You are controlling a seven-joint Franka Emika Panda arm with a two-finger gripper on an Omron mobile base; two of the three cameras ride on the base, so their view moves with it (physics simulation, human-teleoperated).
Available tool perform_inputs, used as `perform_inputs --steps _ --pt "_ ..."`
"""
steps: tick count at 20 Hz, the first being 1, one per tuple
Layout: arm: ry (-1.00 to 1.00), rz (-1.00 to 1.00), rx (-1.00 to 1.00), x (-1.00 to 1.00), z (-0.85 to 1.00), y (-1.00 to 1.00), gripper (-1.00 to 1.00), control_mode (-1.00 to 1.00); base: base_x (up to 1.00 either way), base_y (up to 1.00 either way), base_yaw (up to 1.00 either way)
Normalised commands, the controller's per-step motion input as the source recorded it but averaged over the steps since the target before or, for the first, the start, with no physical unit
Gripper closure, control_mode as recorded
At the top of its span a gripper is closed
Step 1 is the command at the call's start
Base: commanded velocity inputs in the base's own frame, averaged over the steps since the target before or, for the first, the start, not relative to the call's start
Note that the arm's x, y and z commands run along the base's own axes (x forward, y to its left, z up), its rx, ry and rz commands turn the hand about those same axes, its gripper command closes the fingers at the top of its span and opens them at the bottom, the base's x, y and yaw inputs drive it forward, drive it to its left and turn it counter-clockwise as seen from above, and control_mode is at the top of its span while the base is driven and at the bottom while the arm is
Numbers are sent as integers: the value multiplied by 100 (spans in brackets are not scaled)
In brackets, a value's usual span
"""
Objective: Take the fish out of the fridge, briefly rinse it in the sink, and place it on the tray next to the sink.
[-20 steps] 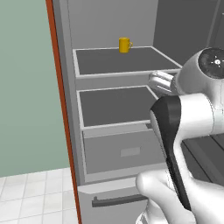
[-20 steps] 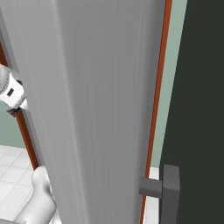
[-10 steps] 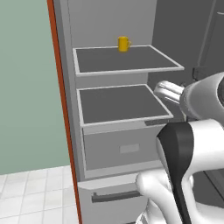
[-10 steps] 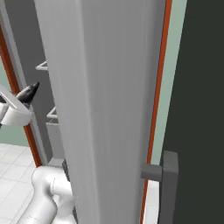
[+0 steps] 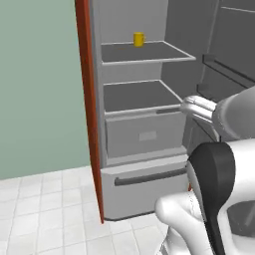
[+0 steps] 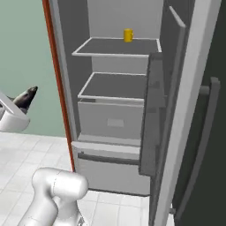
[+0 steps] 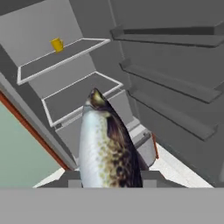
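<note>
Hand view: my gripper is clenching the fish, its long axis running away from my fingers toward the open fridge; no writing is showing.

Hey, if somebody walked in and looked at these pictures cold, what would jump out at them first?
Probably the fish, speckled silver and brown, held in the gripper and rising up the middle of the hand view, outside the fridge. Next, the fridge standing wide open with its dark shelves bare, apart from a small yellow mug at the back of the top shelf.
</note>
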Motion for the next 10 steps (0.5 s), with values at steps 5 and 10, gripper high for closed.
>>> perform_inputs --steps 5,10 --pt "0 0 0 0 0 0 100 100 -39 95 -60" --pt "0 0 0 0 0 0 100 100 -50 57 -77"
